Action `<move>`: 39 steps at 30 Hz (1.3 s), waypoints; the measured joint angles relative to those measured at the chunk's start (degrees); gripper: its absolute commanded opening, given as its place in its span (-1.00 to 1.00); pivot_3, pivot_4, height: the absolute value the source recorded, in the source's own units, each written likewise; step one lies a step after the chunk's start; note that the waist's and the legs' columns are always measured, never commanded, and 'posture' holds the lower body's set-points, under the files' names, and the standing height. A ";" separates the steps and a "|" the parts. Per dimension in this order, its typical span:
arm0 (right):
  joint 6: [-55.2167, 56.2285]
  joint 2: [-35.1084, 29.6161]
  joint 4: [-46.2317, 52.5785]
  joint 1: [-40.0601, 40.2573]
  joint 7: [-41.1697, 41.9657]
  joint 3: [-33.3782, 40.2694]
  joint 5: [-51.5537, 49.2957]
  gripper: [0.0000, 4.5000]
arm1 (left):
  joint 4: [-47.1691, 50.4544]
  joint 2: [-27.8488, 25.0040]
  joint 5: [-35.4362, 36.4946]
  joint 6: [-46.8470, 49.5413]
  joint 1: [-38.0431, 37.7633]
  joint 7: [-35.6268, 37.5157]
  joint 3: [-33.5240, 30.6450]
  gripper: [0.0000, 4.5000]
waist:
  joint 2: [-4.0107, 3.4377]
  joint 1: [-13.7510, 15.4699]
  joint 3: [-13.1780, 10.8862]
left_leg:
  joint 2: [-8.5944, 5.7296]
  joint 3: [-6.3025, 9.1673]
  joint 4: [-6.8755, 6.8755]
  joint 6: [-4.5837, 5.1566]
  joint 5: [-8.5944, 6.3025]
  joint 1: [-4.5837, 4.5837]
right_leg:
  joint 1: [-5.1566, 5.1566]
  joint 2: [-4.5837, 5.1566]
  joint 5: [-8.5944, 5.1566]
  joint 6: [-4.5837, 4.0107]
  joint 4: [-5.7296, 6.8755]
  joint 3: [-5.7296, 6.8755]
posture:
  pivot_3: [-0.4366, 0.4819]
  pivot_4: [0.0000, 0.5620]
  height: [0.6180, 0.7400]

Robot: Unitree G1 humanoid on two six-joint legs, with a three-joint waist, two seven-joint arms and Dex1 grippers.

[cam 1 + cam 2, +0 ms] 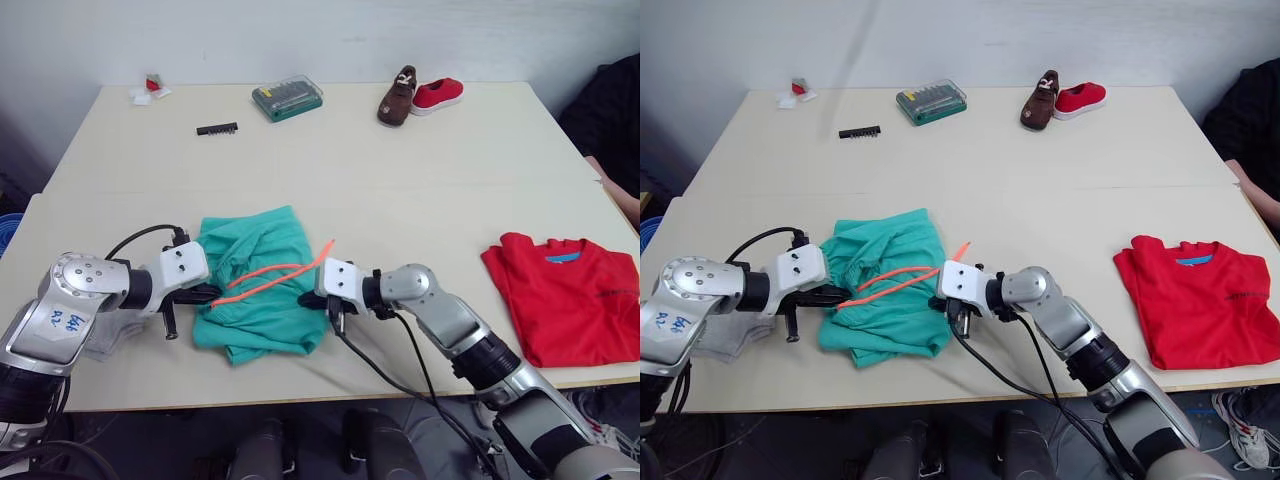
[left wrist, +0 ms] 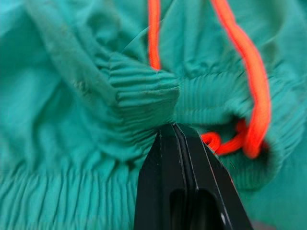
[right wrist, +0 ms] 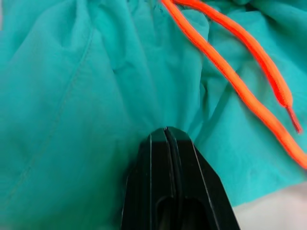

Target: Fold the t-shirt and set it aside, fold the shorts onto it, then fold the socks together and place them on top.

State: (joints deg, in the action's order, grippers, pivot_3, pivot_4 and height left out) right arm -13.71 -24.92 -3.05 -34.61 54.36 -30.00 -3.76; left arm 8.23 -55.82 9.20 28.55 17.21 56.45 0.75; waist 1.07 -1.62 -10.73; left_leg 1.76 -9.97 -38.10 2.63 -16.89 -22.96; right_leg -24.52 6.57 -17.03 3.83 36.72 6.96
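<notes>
Red t-shirt (image 1: 565,297) laid folded at table's (image 1: 400,180) right. Shorts (image 1: 262,285) pinched at both sides by closed left pincer (image 1: 208,295) and right pincer (image 1: 322,304); fold unfinished. Socks (image 1: 732,335) untouched.

Teal shorts (image 1: 262,290): crumpled in a heap near the table's front edge, gathered waistband bunched, orange drawstring (image 1: 275,277) trailing across the top. Red t-shirt (image 1: 570,295): flat, well apart to the right, blue neck label showing. Grey socks (image 1: 728,335): just left of the shorts, partly hidden.

Silver-grey jointed arms, white wrist blocks, black cables, black-fingered left gripper (image 1: 212,293)
</notes>
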 measured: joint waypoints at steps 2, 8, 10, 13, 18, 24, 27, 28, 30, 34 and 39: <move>-1.60 -0.17 1.77 1.39 0.94 1.83 -1.40 -0.99 | -0.60 2.31 1.81 2.17 0.44 -1.34 -2.08 -1.00 | 0.01 0.05 0.00 | 0.00 0.01 -0.01 0.00 0.00 -0.02 | -0.01 0.02 0.00 0.00 0.06 0.00 | -0.05 -0.47 1.00; -16.46 6.34 7.10 -4.90 1.67 10.41 -14.73 -0.99 | -1.15 5.53 6.53 6.27 3.68 -2.33 -4.99 -1.00 | 0.01 -0.78 -0.01 | 0.02 0.03 -0.05 -0.03 0.04 -0.12 | -0.13 -0.01 0.00 -0.04 0.28 0.03 | -0.05 -0.47 1.00; -16.78 9.45 2.23 -12.69 -0.16 11.98 -14.26 -0.99 | -2.79 6.08 6.31 5.88 4.23 -2.93 -4.86 -1.00 | 0.01 -1.01 -0.01 | 0.01 0.04 -0.04 -0.06 0.06 -0.12 | -0.15 -0.01 -0.03 -0.09 0.26 0.07 | -0.05 -0.47 1.00; -12.45 13.85 -8.29 -18.78 -3.73 10.60 -9.01 -0.99 | -4.63 6.91 6.14 4.89 4.47 -3.38 -4.58 -1.00 | 0.02 -1.25 0.00 | 0.01 0.05 0.01 -0.08 0.06 -0.11 | -0.13 -0.01 -0.04 -0.11 0.35 0.09 | -0.05 -0.47 1.00; -2.69 20.22 -33.25 -21.79 -12.19 7.66 0.52 -0.99 | -7.23 8.76 5.58 3.09 4.61 -4.96 -4.22 -1.00 | 0.03 -1.43 0.00 | -0.08 0.01 0.01 -0.03 0.04 -0.25 | -0.16 0.00 -0.03 -0.09 0.34 0.09 | -0.05 -0.47 1.00; 4.88 20.53 -46.69 -26.65 -20.10 10.96 4.71 -0.99 | -9.33 10.04 4.16 0.50 4.54 -6.28 -3.81 -1.00 | 0.03 -1.69 0.00 | -0.02 0.02 0.01 -0.10 0.08 -0.22 | -0.15 -0.03 -0.03 -0.09 0.35 0.09 | -0.05 -0.47 1.00; 5.09 19.45 -50.36 -27.79 -21.45 13.79 4.76 -0.99 | -9.63 10.27 4.03 -0.23 4.51 -6.46 -3.63 -1.00 | 0.02 -1.71 0.00 | -0.02 0.02 0.02 -0.13 0.14 -0.21 | -0.14 -0.03 -0.03 -0.09 0.37 0.09 | -0.05 -0.47 1.00; 5.12 18.92 -51.14 -27.89 -21.32 15.13 4.43 -0.99 | -9.86 10.36 4.02 -0.49 4.50 -6.50 -3.61 -1.00 | 0.02 -1.71 0.00 | -0.02 0.02 0.01 -0.13 0.16 -0.21 | -0.15 -0.03 -0.03 -0.09 0.38 0.08 | -0.05 -0.47 1.00; 4.77 18.26 -50.67 -27.81 -19.17 18.31 2.15 -0.99 | -10.60 10.35 4.03 -0.71 4.51 -6.47 -3.65 -1.00 | 0.02 -1.71 -0.01 | -0.01 0.02 0.02 -0.13 0.17 -0.21 | -0.15 -0.03 -0.03 -0.09 0.39 0.07 | -0.05 -0.47 1.00; 1.10 17.22 -37.71 -25.86 -10.86 22.11 -4.33 -0.99 | -10.40 10.23 4.87 0.35 4.54 -5.83 -4.13 -1.00 | 0.01 -1.88 -0.01 | 0.03 0.04 0.07 -0.13 0.17 -0.20 | -0.17 -0.06 -0.04 -0.09 0.41 0.07 | -0.05 -0.47 1.00; -10.74 14.15 -13.34 -16.31 -3.61 20.78 -10.70 -0.99 | -4.42 6.96 9.28 4.60 4.32 -2.24 -6.24 -1.00 | 0.01 -1.54 -0.01 | -0.01 0.15 0.07 -0.12 0.14 -0.25 | -0.13 -0.04 -0.03 -0.09 0.34 0.07 | -0.05 -0.47 1.00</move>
State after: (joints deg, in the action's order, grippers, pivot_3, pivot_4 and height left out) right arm -24.44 -10.77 -16.39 -50.92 50.76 -9.22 -14.46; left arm 3.81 -48.86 18.49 33.16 21.52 54.21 -5.49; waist 1.08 -3.16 -10.74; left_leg 1.75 -9.82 -38.03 2.51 -16.75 -23.21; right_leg -24.65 6.53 -17.06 3.74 37.06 7.03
